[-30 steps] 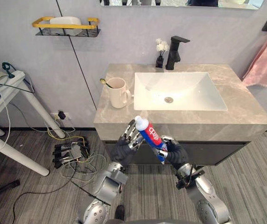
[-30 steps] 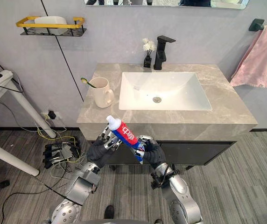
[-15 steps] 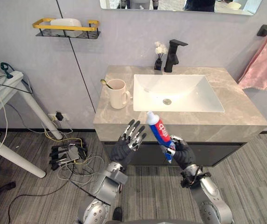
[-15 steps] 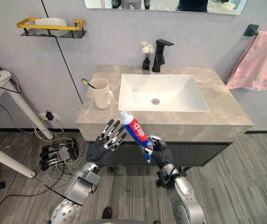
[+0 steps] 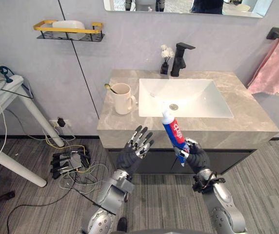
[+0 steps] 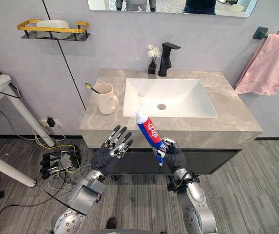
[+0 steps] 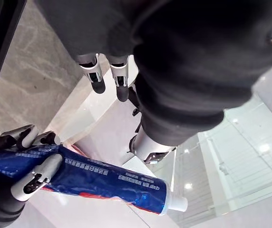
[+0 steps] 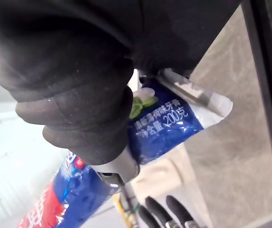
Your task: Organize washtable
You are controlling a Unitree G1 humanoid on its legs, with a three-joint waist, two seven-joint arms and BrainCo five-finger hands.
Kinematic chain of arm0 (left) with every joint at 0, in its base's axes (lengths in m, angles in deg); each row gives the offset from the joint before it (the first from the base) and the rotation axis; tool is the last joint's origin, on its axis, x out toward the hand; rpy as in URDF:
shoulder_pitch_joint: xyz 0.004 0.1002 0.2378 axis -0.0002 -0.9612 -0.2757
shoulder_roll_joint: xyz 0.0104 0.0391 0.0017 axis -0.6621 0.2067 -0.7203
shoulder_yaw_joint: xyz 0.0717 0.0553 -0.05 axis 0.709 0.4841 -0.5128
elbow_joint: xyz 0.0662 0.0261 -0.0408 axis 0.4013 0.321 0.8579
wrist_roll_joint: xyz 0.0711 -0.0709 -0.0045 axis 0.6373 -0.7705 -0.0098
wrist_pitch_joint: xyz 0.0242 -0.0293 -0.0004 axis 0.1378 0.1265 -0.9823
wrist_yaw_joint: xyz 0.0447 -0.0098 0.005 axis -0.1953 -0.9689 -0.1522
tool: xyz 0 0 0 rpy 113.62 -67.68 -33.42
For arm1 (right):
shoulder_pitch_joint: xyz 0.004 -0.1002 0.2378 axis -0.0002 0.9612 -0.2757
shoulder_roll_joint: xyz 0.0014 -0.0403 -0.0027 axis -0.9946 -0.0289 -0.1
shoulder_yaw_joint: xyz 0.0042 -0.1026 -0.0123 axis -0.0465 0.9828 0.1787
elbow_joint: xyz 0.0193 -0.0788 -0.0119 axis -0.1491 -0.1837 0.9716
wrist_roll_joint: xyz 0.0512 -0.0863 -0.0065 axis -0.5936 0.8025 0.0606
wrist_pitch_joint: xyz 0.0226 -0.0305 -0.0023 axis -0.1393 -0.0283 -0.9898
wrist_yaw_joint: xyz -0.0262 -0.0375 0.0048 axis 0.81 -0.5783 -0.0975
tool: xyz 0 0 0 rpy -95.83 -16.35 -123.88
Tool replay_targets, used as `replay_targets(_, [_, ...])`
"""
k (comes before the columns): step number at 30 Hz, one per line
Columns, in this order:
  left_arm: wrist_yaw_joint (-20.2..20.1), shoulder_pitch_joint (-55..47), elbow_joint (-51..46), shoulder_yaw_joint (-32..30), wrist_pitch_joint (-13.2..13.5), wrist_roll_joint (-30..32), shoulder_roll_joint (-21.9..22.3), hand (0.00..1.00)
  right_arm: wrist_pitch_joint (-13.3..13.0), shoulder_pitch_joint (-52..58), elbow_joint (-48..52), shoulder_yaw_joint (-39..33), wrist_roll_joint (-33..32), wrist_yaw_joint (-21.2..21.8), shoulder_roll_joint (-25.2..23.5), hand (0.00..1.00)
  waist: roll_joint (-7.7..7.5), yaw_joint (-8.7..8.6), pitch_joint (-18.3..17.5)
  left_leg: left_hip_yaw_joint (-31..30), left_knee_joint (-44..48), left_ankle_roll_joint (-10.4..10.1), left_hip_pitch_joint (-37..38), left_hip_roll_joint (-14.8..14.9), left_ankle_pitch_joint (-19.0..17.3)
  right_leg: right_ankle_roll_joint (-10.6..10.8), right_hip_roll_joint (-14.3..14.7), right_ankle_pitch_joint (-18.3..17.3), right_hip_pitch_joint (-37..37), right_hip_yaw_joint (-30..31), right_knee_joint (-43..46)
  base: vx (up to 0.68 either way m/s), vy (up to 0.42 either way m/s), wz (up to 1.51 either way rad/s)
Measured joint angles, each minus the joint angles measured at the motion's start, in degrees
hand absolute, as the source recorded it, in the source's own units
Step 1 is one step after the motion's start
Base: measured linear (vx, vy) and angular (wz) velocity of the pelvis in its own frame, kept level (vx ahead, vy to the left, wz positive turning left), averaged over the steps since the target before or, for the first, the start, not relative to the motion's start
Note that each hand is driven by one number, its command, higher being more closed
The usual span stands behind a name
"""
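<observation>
Cream mug (image 5: 123, 97) holding toothbrush (image 5: 109, 87), near left edge of worktop (image 5: 249, 117).
Left hand (image 5: 134, 148) below front edge, fingers spread, empty.
Toothpaste tube (image 5: 174, 133) upright, cap up, before middle of front edge; right hand (image 5: 195, 157) fingers clenched round crimped tail.
Likely best: lift clear of edge, grip tail firmly, lower into mug, avoid knocking toothbrush.

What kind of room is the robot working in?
Probably a bathroom: a white sink with a black faucet, a pink towel hanging on the wall, and a toothpaste tube in the right hand.
</observation>
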Motion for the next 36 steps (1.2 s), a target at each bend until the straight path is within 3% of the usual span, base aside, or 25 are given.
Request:
replay_targets(15, [0.0,4.8,-2.0,-1.3,1.3,11.7,0.5,0.00,1.1,-0.4,-7.1,-1.5,0.1,-1.3,-2.6,1.00,-0.05,-1.16,0.0,-1.1,0.0,0.0,-0.4,-0.2,0.0,0.0,0.0,-0.1,0.5,-1.4,0.0,0.00,-0.002,0.05])
replay_targets(36, [0.0,9.7,-3.9,0.0,2.8,12.8,1.0,0.00,2.0,-0.5,-10.7,1.0,0.8,0.3,-2.6,1.00,-0.88,-1.23,0.9,0.7,0.0,0.0,-0.1,0.0,-0.1,-0.1,-0.1,0.0,-0.4,0.3,0.1,0.00,-0.003,-0.04])
